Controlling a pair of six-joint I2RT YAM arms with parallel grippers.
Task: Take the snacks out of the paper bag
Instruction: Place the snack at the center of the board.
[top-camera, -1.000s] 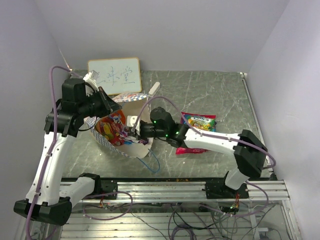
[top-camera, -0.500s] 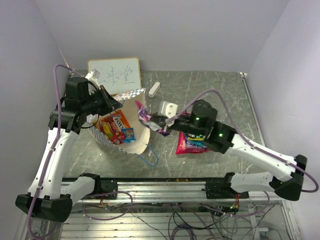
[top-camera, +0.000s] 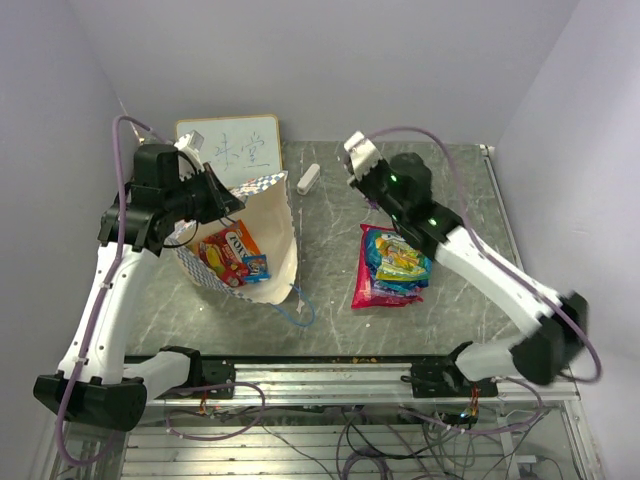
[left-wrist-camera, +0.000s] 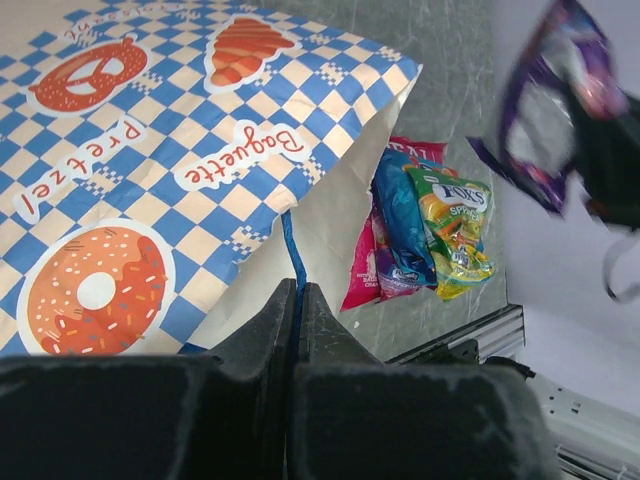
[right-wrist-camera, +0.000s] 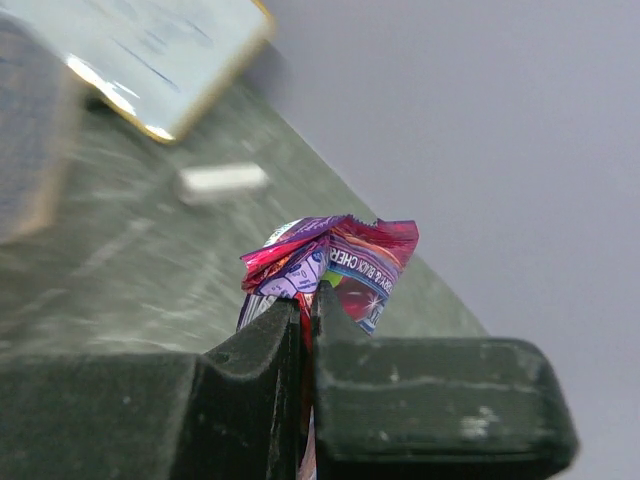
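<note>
Your right tool (right-wrist-camera: 305, 300) is clamped tight on a purple snack packet (right-wrist-camera: 335, 262), high above the bench (top-camera: 450, 180). Your left tool (left-wrist-camera: 296, 300) pinches the blue cord handle (left-wrist-camera: 291, 245) of the paper bag (left-wrist-camera: 150, 180), with more snacks (top-camera: 232, 255) inside.

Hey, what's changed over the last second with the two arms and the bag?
The right claw, shut on a small purple packet, drew it out of the paper bag and carried it rightward, then up and farther back. The left claw stayed shut on the bag's blue cord handle, packets remain inside, and the snack pile did not move.
</note>
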